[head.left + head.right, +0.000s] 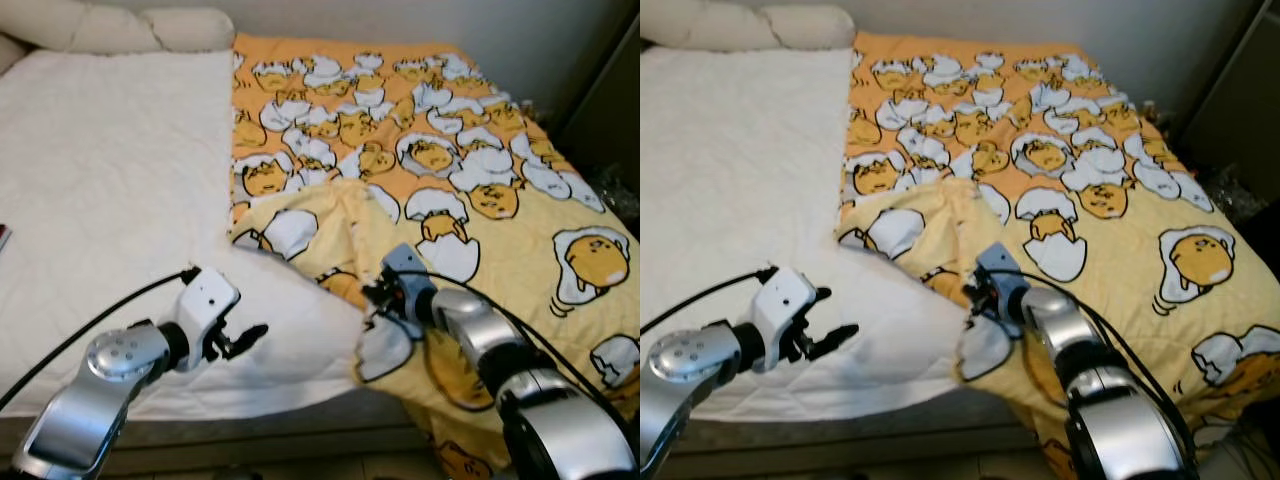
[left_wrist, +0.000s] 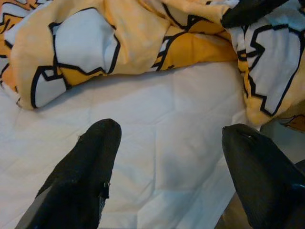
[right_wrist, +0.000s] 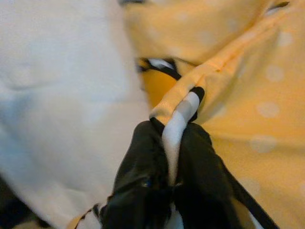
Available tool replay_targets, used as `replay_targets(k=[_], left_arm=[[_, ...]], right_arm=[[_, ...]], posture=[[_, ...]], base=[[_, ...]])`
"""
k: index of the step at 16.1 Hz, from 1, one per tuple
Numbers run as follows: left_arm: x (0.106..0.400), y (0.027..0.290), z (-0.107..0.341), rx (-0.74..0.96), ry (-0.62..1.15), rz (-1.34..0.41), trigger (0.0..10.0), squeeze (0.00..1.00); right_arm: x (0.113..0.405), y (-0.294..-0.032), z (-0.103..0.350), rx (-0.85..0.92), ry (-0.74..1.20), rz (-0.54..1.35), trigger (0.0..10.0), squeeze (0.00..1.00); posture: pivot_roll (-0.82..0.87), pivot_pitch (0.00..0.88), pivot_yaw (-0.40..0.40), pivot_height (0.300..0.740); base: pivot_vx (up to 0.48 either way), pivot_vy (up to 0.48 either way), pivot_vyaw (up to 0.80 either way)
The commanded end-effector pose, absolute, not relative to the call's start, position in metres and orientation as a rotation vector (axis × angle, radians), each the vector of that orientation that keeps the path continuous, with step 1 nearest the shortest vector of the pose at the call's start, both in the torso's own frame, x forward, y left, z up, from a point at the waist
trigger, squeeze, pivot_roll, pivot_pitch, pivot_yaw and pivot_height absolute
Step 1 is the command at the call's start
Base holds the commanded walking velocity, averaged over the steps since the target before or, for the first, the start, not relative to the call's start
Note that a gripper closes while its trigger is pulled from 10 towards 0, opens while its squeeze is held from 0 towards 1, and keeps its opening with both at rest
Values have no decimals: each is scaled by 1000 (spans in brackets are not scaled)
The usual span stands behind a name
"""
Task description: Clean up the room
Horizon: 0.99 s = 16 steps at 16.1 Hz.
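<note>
Nearest the camera, at about seven o'clock in the head views, the left gripper (image 1: 243,338) hovers just above the white mattress pad (image 1: 110,190), its two black fingers (image 2: 90,162) spread well apart with nothing between them. Beneath them the left wrist view shows only quilted white fabric, and just past it the blanket's folded-over edge.

At about five o'clock the right gripper (image 1: 378,296) sits at the blanket's near edge, close to the foot of the bed. Its fingers (image 3: 143,162) are pressed together on a fold of the blanket (image 1: 470,200), a strip of white and black-outlined cloth pinched between them in the right wrist view.

That blanket covers the bed from the centre out to three o'clock and back to twelve. It is orange toward the far end and paler yellow nearer, printed all over with cartoon egg yolks resting in cracked white shells, each outlined in black. Its near left corner is turned back on itself, making a rumpled ridge at the middle of the scene, with the pale underside showing faint dots. The far part lies fairly flat.

From nine to eleven o'clock the mattress pad is uncovered, and two cream pillows (image 1: 110,25) rest along the head of the bed at eleven o'clock.
</note>
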<state>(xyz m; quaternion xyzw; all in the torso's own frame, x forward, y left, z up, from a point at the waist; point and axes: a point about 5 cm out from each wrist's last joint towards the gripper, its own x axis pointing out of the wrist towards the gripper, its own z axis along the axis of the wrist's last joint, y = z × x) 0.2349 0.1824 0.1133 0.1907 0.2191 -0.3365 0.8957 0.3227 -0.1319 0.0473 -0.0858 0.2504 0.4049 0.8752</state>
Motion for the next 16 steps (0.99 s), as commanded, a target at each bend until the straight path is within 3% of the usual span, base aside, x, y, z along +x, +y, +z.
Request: replay_targets(k=[1,5,7,9,10,11,12,13,16], left_arm=[[234,183,112,404,457,-697,10000,0],[234,183,112,409,459,-698,10000,0],[234,184,112,412,462,-701,10000,0],[234,185,113,417,466,-704,10000,0],[234,185,113,420,467,-705,10000,0],[234,185,113,420,467,-705,10000,0],[234,185,113,421,469,-706,10000,0],[234,186,113,422,470,-707,10000,0],[233,186,112,421,477,-708,10000,0]], right_arm=[[314,-134,54,-184,488,1020,0,0],[263,-137,63,-100,531,1498,0,0],[238,-136,67,-45,584,1657,0,0],[227,-135,60,-18,603,1669,0,0],[222,-136,44,-29,608,1637,1804,0],[220,-136,40,-34,610,1632,1804,0],[218,-138,30,-58,616,1591,10000,0],[215,-140,20,-59,630,1540,10000,1000],[194,-143,2,-7,648,1468,10000,1000]], posture=[[13,0,-41,740],[15,0,-33,740],[19,0,-29,740],[23,0,-28,740],[23,0,-23,740],[23,0,-23,740],[21,0,-18,740],[22,0,-18,740],[23,0,-21,740]], base=[[0,0,0],[0,0,0],[0,0,0],[0,0,0],[0,0,0],[0,0,0],[0,0,0],[0,0,0],[0,0,0]])
